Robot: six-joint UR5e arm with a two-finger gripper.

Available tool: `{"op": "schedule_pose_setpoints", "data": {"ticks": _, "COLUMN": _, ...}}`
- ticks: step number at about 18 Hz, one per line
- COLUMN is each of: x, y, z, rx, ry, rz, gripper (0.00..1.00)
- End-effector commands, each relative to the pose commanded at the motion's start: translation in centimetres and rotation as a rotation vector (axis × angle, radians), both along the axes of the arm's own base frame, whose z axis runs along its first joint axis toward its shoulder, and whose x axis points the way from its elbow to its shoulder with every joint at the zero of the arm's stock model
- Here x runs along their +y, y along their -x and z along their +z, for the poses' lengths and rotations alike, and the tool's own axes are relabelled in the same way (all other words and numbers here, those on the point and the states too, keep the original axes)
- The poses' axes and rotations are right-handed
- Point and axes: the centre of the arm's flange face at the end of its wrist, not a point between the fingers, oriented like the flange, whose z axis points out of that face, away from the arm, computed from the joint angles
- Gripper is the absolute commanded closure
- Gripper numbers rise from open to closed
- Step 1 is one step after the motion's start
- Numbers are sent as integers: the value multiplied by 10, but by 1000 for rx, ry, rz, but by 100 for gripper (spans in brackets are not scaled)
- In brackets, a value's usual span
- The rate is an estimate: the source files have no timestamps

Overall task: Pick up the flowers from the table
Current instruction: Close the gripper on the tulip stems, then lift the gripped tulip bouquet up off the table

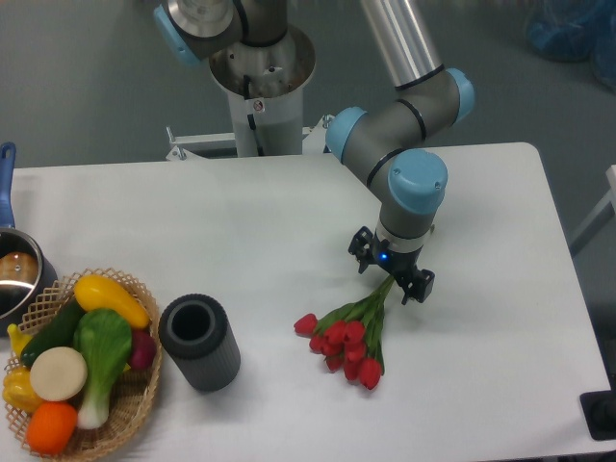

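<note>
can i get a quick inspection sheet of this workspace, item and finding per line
surface: white table with rounded corners, plain, no spills seen
job's things: flowers, red tulip buds with green stems, lying flat on the table, stems pointing up toward the gripper
clutter: dark ribbed cylinder standing upright left of the flowers; wicker basket of toy vegetables at the left edge; metal pot with a blue handle partly out of frame
grippers: gripper over the stem ends, fingers either side of the stems; contact cannot be told
cables: black cable hanging by the robot base behind the table
surroundings: robot base pedestal behind the table, grey floor, blue object at top right
</note>
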Motion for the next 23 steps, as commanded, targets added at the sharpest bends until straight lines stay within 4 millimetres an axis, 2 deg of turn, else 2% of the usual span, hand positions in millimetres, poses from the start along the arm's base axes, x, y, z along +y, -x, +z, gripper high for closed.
{"op": "schedule_pose_setpoints", "data": {"ticks": 2, "x": 0, "y": 0, "z": -1, "rx": -1, "ry": 2, "rz": 0, "gripper": 29}}
{"op": "schedule_pose_setpoints", "data": {"ticks": 6, "x": 1, "y": 3, "z": 4, "rx": 9, "ry": -5, "rz": 3, "gripper": 44}}
{"op": "schedule_pose_setpoints", "data": {"ticks": 8, "x": 1, "y": 2, "z": 4, "rx": 8, "ry": -5, "rz": 11, "gripper": 68}}
{"op": "schedule_pose_setpoints", "data": {"ticks": 9, "x": 2, "y": 3, "z": 4, "rx": 8, "ry": -5, "rz": 11, "gripper": 72}}
{"op": "schedule_pose_setpoints", "data": {"ticks": 12, "x": 3, "y": 5, "z": 7, "rx": 14, "ry": -10, "rz": 11, "gripper": 75}}
{"op": "schedule_pose_setpoints", "data": {"ticks": 13, "x": 3, "y": 6, "z": 8, "rx": 16, "ry": -11, "rz": 11, "gripper": 78}}
{"op": "schedule_pose_setpoints", "data": {"ticks": 14, "x": 3, "y": 6, "z": 8, "rx": 16, "ry": -11, "rz": 12, "gripper": 85}}
{"op": "schedule_pose_setpoints", "data": {"ticks": 15, "x": 3, "y": 6, "z": 7, "rx": 15, "ry": -9, "rz": 12, "gripper": 87}}
{"op": "schedule_pose_setpoints", "data": {"ticks": 23, "x": 4, "y": 11, "z": 14, "rx": 30, "ry": -17, "rz": 14, "gripper": 90}}
